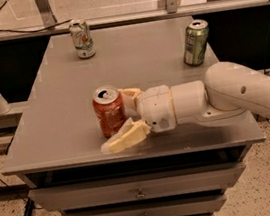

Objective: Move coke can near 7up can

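One coke can (109, 111) stands at the table's (167, 49) near edge, well apart from the 7up can (81, 38); we judge it light and dentable, best squeezed mid-body, where our gripper (116, 120) straddles it wide open, holding nothing.

A single camera covers the scene. It sits above the front side of the grey table (142, 53) and looks down and forward across the top toward its far edge. Range is moderate: the whole tabletop and the upper drawers (137, 193) fit the frame. The arm (254, 92) enters from the right edge. The gripper (115, 120), fingers spread, lies at centre frame.
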Robot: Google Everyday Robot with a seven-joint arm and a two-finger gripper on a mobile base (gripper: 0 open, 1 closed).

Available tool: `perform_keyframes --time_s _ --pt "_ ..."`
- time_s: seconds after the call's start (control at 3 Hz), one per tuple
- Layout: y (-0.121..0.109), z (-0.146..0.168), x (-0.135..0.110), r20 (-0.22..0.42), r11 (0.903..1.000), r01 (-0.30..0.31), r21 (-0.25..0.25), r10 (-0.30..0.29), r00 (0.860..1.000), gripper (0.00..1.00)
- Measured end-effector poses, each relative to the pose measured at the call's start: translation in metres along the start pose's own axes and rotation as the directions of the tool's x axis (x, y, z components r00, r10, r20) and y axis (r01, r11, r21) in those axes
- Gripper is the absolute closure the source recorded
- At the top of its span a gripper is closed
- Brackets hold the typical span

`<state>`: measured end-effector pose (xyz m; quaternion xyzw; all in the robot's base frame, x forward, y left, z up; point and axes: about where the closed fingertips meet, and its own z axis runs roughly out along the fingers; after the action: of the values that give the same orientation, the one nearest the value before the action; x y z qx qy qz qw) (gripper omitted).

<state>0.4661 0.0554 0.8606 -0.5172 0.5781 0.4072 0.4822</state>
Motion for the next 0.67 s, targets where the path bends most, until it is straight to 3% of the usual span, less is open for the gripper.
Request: perform_keyframes --time_s 0.67 --pt "-0.022 0.008 0.004 0.003 0.9994 0.026 0.022 -0.026 1.000 0.65"
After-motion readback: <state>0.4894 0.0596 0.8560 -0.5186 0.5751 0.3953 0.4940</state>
